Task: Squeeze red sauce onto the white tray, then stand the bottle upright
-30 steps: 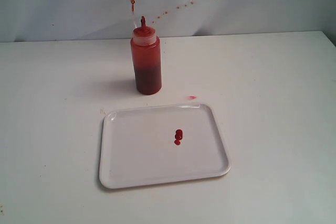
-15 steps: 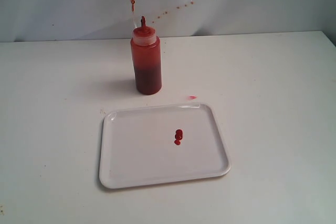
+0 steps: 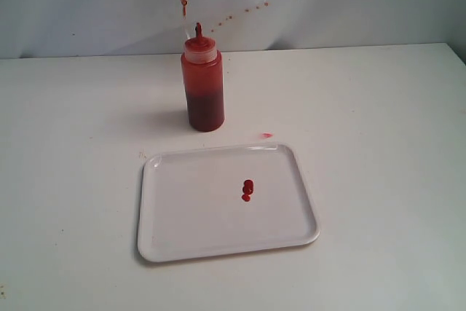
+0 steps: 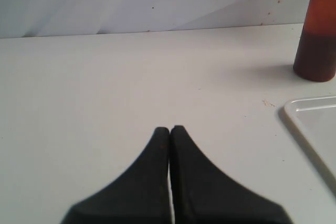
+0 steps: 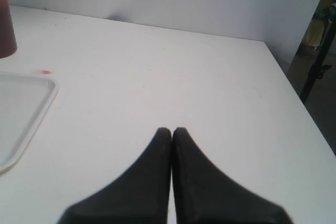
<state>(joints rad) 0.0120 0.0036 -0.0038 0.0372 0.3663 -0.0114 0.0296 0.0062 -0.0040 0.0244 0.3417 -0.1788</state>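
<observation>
Left gripper (image 4: 169, 129): jaws pressed together, gripping nothing, low over bare desk (image 3: 65, 180); bottle (image 3: 202, 92) well apart from it, upright toward the desk's far edge, about mid-width; translucent, tinted red, darker red fill in the lower part, whitish cap, red-stained nozzle; tray (image 3: 175, 231) white, flat, nearer the near edge, close to the bottle but not touching; holds sauce (image 3: 247, 190), a few small joined glossy red blobs near its middle; small pink spot (image 3: 266, 135) on the desk just past the tray's far rim; right gripper (image 5: 171, 130): jaws pressed together, empty, toward the desk's right edge, well apart from tray and bottle.
</observation>
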